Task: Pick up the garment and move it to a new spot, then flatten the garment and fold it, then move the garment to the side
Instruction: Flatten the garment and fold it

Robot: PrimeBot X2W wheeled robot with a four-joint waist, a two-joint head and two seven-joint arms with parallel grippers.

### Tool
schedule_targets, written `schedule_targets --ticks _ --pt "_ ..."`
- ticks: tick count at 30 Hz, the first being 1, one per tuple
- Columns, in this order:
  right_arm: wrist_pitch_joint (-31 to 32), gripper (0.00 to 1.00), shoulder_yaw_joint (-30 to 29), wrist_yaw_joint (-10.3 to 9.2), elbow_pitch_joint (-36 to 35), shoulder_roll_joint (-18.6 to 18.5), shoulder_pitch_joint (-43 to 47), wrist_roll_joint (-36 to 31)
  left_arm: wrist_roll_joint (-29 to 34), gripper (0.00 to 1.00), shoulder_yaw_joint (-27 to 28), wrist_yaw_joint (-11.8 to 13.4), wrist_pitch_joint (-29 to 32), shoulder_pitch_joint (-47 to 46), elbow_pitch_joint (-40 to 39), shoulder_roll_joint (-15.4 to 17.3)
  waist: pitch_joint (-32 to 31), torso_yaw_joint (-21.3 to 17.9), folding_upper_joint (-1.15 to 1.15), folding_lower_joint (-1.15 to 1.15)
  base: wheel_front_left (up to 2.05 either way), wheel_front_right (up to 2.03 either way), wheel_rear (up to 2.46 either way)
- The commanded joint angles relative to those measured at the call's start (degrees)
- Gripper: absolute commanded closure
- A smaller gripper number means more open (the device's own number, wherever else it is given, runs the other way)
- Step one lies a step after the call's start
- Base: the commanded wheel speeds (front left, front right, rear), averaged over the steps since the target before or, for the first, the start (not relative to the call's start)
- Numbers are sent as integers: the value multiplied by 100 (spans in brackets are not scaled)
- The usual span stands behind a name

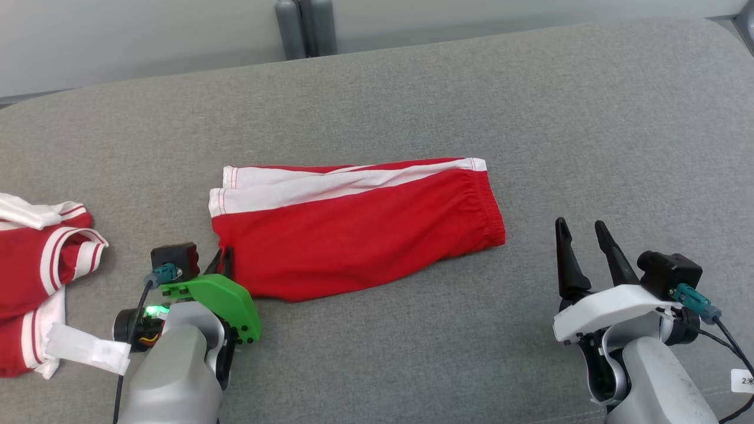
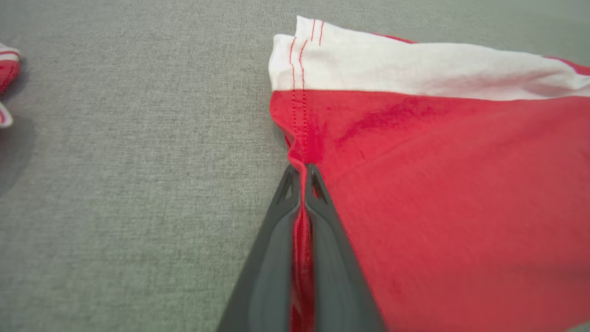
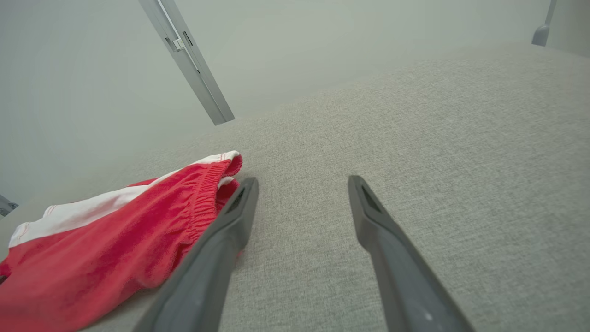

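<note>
Left gripper (image 2: 302, 171) is clamped tight on the near hem corner of the shorts (image 2: 438, 184) — red cloth pinched between its fingers. Right gripper (image 1: 580, 227) stands well open, empty, near the waistband end, not touching. The shorts lie folded flat mid-way across the cushion (image 1: 412, 100) — red, with a white stripe along the far edge.

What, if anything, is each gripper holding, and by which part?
The left gripper pinches the red shorts at the leg hem's near corner; the right gripper is open, empty.
</note>
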Motion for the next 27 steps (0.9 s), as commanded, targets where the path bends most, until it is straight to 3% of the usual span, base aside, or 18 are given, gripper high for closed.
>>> schedule_targets --ticks 1,3,4,5,6,11,15,27 --pt "-17 0 17 -8 17 -10 57 -44 -146 100 -63 54 -23 157 -82 23 -130 154 0 0 0 0 0" --pt "-17 0 47 -8 31 -10 46 -36 -234 100 -180 170 -28 258 -275 23 -131 191 0 0 0 0 0" --pt "-17 0 72 -8 36 -10 32 -19 -268 72 -246 267 -30 313 -465 22 -126 213 0 0 0 0 0" --pt "-17 0 105 -8 48 -9 23 26 -268 9 -307 337 -30 378 -631 22 -121 235 0 0 0 0 0" --pt "-17 0 155 -8 61 -9 4 76 -268 0 -367 425 -28 486 -848 22 -112 260 0 0 0 0 0" --pt "-17 0 377 -8 151 -10 -156 149 -253 0 -402 734 -27 995 -1936 21 -64 394 0 0 0 0 0" --pt "-17 0 456 -8 405 -11 -301 150 -126 0 -451 807 -27 1366 -2484 21 -30 547 0 0 0 0 0" --pt "-17 0 401 -8 1517 -11 -572 363 -88 0 -600 835 -28 1766 -2988 21 78 1027 0 0 0 0 0"
